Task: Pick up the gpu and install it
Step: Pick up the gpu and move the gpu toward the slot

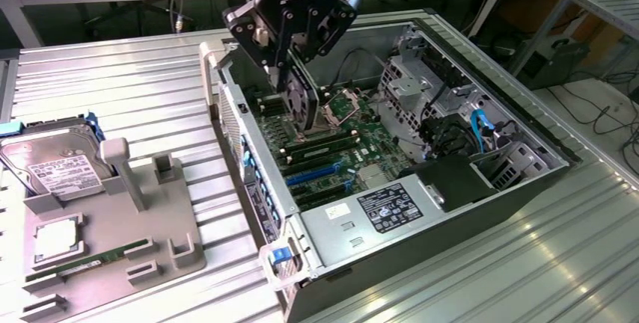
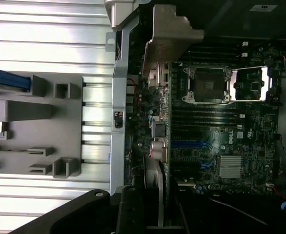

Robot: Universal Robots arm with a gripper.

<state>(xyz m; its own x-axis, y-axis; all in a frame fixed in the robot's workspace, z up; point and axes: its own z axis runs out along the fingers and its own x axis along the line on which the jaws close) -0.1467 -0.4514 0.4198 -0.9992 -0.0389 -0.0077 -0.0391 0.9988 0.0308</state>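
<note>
Right now the gpu [image 1: 299, 106] hangs on edge, clamped between the fingers [image 1: 277, 69], which are closed on its upper part. It is above the motherboard [image 1: 370, 140] inside the open computer case [image 1: 519, 188], close to the case's rear wall; whether it touches a slot cannot be told. In the wrist view its silver bracket [image 2: 170, 34] lies beside that wall. Well apart, toward the table [image 1: 120, 76] edge at the exterior view's left, a grey parts holder [image 1: 150, 226] carries a hard drive [image 1: 55, 166] and a memory stick [image 1: 100, 257].

The gpu [image 2: 170, 39] edge-on over the motherboard [image 2: 221, 131]
</note>
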